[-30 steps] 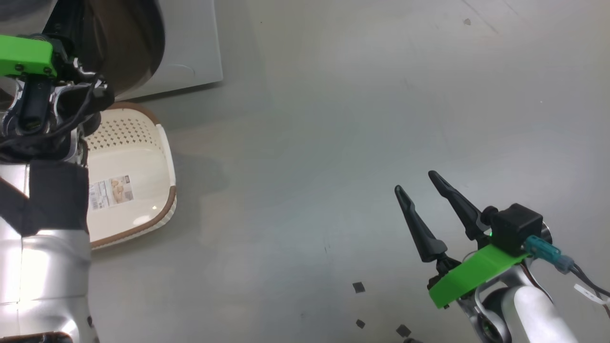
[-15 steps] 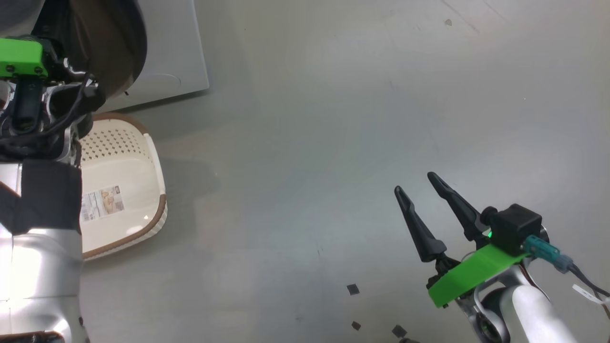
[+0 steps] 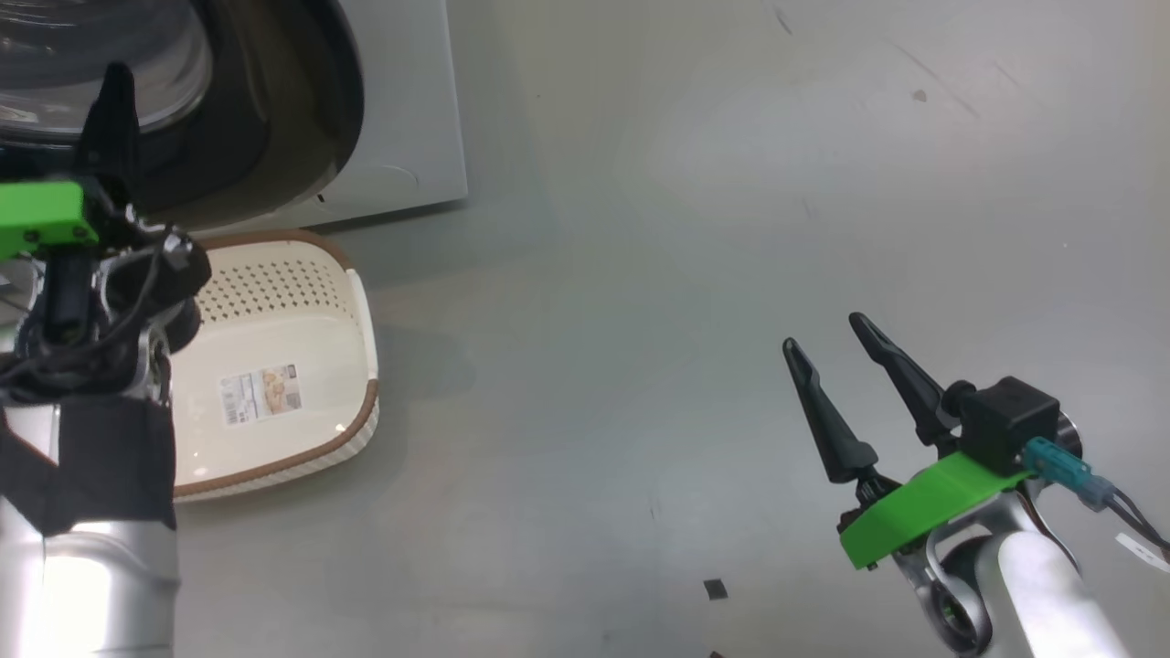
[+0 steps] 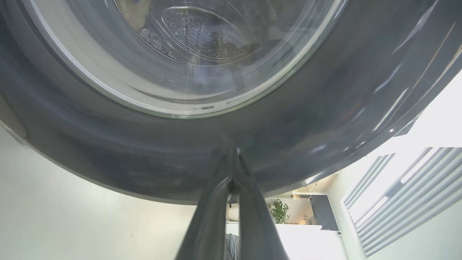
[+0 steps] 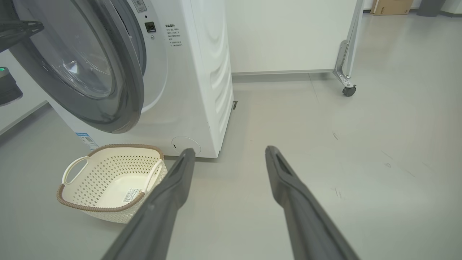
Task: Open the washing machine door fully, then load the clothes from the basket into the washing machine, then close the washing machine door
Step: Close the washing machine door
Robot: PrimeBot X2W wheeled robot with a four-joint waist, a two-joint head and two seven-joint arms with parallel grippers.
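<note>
Big white washing machine [image 5: 202,72] fills the upper left of the right wrist view, standing on the grey floor [image 5: 325,144]. In the head view its front panel [image 3: 402,110] sits at the top left. The washing machine door [image 5: 119,90] stands ajar, angled off the white front, glass bowl bulging. Up close in the left wrist view, the dark glossy rim [image 4: 325,119] sweeps across the frame.

Below the door, lower left in the right wrist view, the basket [image 5: 108,215] sits on the floor just in front of the machine. In the head view its brown rim [image 3: 366,416] is at left centre.

Left gripper [image 4: 234,153]: fingers pressed together, holding nothing, tips right up against the door's dark rim. Right gripper [image 3: 823,334], lower right of the head view: fingers spread wide, holding nothing, well apart from the basket.

Smallest of all, the label sticker [image 3: 262,393] lies on the basket's bottom.
</note>
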